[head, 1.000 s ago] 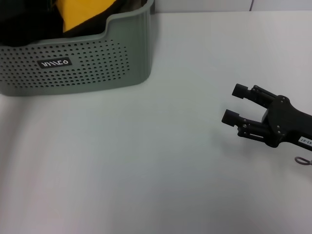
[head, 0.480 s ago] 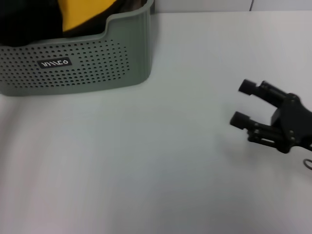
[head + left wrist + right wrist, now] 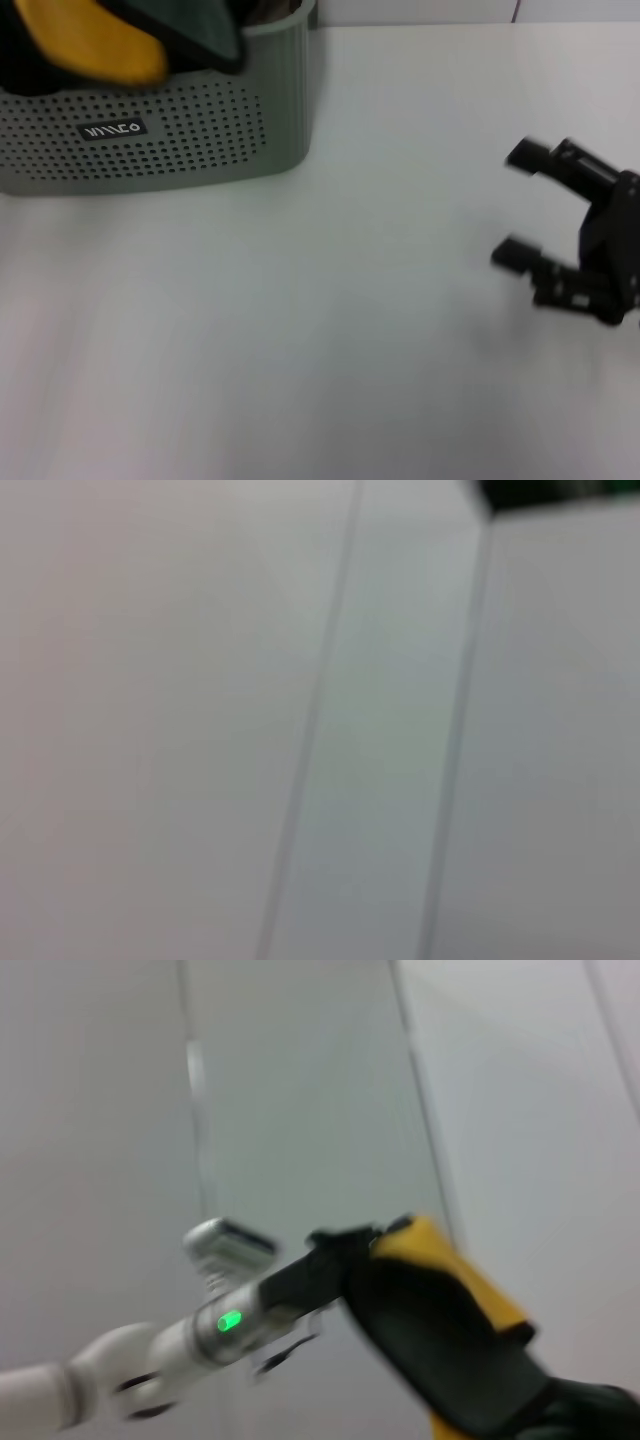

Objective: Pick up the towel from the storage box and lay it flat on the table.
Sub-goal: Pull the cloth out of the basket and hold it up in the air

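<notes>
The towel (image 3: 95, 40), yellow-orange on one face and dark teal on the other, hangs bunched over the top of the grey-green storage box (image 3: 160, 135) at the table's far left. In the right wrist view my left gripper (image 3: 335, 1260), on its white arm, is shut on the towel (image 3: 440, 1345) and holds it up in the air. The left gripper itself is outside the head view. My right gripper (image 3: 522, 208) is open and empty, high over the white table (image 3: 300, 330) at the right. The left wrist view shows pale wall panels and something dark at the top right.
The storage box stands against the table's far left edge, with a black label (image 3: 113, 129) on its front wall. Bare tabletop stretches between the box and the right gripper, and across the front.
The towel has come up out of the box, its yellow fold swinging to the left over the rim. My right gripper has drifted right, toward the table's edge.
</notes>
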Controlling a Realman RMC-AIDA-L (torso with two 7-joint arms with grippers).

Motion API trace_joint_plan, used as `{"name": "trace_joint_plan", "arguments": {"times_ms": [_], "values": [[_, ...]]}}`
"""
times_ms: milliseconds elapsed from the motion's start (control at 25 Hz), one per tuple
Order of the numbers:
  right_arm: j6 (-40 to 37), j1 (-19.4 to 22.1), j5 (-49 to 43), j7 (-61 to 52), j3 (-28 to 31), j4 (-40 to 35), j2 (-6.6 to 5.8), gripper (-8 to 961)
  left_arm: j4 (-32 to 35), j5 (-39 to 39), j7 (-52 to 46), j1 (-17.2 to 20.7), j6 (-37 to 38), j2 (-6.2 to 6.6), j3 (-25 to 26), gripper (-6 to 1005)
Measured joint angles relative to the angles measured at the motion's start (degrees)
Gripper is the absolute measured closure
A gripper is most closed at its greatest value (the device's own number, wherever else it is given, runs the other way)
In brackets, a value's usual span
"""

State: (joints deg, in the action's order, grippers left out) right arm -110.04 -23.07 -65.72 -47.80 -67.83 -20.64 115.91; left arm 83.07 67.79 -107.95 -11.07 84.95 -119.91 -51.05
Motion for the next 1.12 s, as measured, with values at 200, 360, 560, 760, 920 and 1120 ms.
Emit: {"name": "trace_joint_plan", "arguments": {"times_ms": [200,360,560,760,920,1120], "values": [[1.51,0.52,0.56,8.97,-9.54,-7.64,0.34,128,-6.24,-6.44,-3.16,-2.22,11.22,0.44,6.97,969],[7.89,2.92,8.26,15.18,-18.91,-14.1,0.34,171,-8.91,-5.59,-4.04,-1.41,13.78,0.65,7.41,969],[22.46,11.58,22.73,34.37,-36.05,-27.14,0.37,196,-11.05,-1.73,-3.66,0.38,14.83,0.53,7.98,969],[28.34,13.74,37.83,59.56,-49.0,-30.28,0.34,225,-11.48,0.75,-3.13,1.97,14.97,0.26,9.72,966],[30.02,12.68,52.05,83.13,-57.97,-29.25,0.36,248,-13.3,1.52,-2.89,0.66,15.05,0.22,9.74,963],[30.67,6.26,67.47,98.81,-66.52,-24.72,0.38,318,-16.29,1.78,-2.13,-1.64,15.18,0.44,9.69,960]]}}
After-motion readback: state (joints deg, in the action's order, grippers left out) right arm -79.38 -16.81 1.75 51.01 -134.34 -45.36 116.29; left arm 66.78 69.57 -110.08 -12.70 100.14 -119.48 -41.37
